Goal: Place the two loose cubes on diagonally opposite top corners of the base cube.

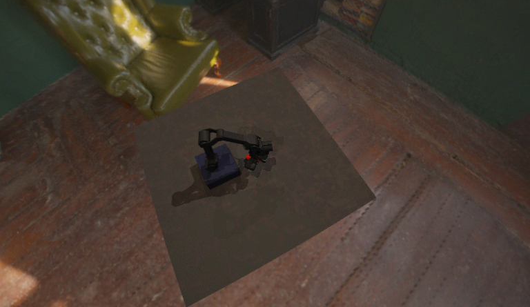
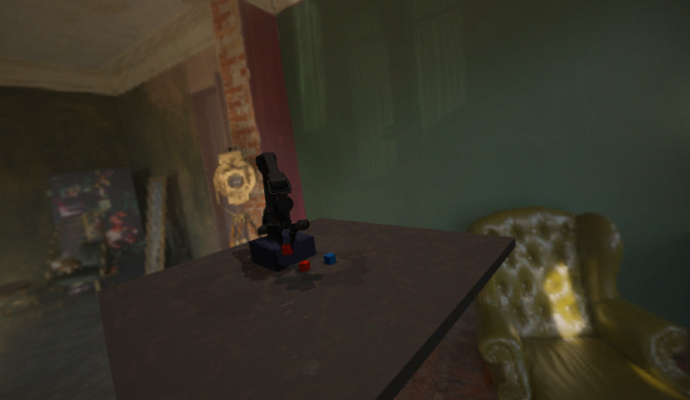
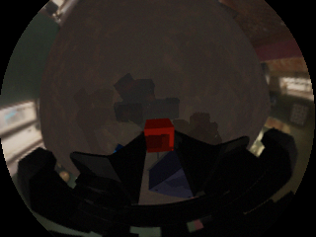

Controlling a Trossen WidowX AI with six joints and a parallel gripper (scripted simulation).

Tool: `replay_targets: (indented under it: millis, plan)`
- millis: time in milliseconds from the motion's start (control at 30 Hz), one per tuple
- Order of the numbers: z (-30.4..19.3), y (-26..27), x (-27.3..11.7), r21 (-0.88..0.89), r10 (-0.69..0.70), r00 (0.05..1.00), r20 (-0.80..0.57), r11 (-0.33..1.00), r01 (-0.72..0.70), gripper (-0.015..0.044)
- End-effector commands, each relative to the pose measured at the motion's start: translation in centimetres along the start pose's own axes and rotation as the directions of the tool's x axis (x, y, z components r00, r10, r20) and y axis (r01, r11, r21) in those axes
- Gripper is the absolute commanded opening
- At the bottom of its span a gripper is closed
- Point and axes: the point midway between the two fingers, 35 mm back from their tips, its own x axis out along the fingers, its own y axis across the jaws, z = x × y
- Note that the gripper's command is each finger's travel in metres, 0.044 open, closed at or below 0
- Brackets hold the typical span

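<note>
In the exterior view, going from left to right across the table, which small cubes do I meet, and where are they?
Red cube held in the pincer, lifted, → second red cube on the table → blue cube on the table.

A single black robot arm rises from its mount, bends at the elbow and reaches outward, wrist pointing down. Its gripper hangs above the desk, fingers closed on a small red cube.

Arm: matte black throughout; rounded joint housings; boxy links; mounted upon dark navy block pedestal; markings not discernible.
</note>
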Motion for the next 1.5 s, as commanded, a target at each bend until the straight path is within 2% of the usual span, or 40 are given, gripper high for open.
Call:
replay_targets:
  millis: [0, 1467]
  plan:
    - [-0.5, 0.9, 0.3, -0.003, -0.004, 1.000, -0.002, 1.000, 0.004, 0.0105]
    - [-10.1, 11.0, 2.9, -0.087, 0.004, 1.000, -0.010, 0.996, -0.005, 0.0105]
